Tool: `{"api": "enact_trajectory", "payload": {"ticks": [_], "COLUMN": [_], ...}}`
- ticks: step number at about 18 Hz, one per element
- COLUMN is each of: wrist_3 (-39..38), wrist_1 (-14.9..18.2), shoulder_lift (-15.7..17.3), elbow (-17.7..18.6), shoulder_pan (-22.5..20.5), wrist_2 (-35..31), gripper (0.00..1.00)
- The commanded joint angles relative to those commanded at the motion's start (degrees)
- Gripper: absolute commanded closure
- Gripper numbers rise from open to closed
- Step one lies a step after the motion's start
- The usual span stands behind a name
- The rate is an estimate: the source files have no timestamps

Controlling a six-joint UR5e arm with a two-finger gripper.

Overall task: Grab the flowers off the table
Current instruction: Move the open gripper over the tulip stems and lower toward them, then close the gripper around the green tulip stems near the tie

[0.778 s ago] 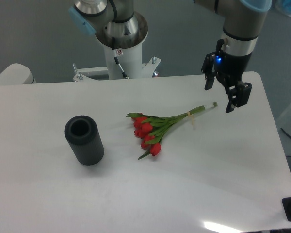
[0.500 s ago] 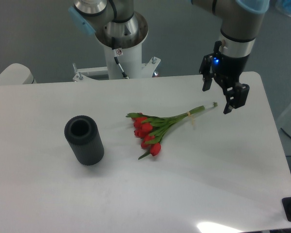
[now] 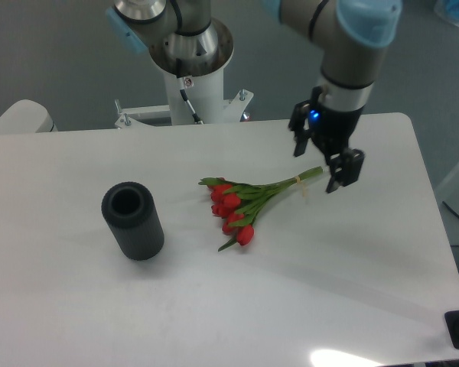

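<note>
While the flowers (image 3: 245, 200) lie on the table (image 3: 367, 260), the pincer (image 3: 318, 165) hovers high above it, in front of their stem ends — open, holding nothing.

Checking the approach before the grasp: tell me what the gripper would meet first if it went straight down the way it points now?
Most likely the bare table in front of the flowers' stem ends. Depth is hard to judge from this single view.
</note>
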State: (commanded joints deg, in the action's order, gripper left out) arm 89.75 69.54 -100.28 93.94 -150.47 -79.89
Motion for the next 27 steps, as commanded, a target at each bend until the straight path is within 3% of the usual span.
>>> {"api": "enact_trajectory", "payload": {"ticks": [2, 5, 10, 13, 16, 23, 27], "wrist_3": [-1.24, -4.83, -5.37, -6.16, -7.56, -7.83, -7.92], "wrist_1": [-2.03, -2.56, -5.20, -6.34, -11.69, -16.70, -20.23], "shoulder_lift": [0.53, 0.62, -1.14, -1.32, -1.75, -3.25, -5.70], "elbow": [2.73, 5.98, 10.03, 12.93, 15.13, 19.17, 21.28], "shoulder_pan": [0.44, 0.53, 2.11, 1.94, 1.50, 0.80, 0.80], "wrist_2": [0.00, -0.96, -13.87, -13.80, -13.71, -13.80, -13.89], "gripper": [0.00, 0.00, 0.00, 0.00, 0.00, 0.00, 0.00]}}
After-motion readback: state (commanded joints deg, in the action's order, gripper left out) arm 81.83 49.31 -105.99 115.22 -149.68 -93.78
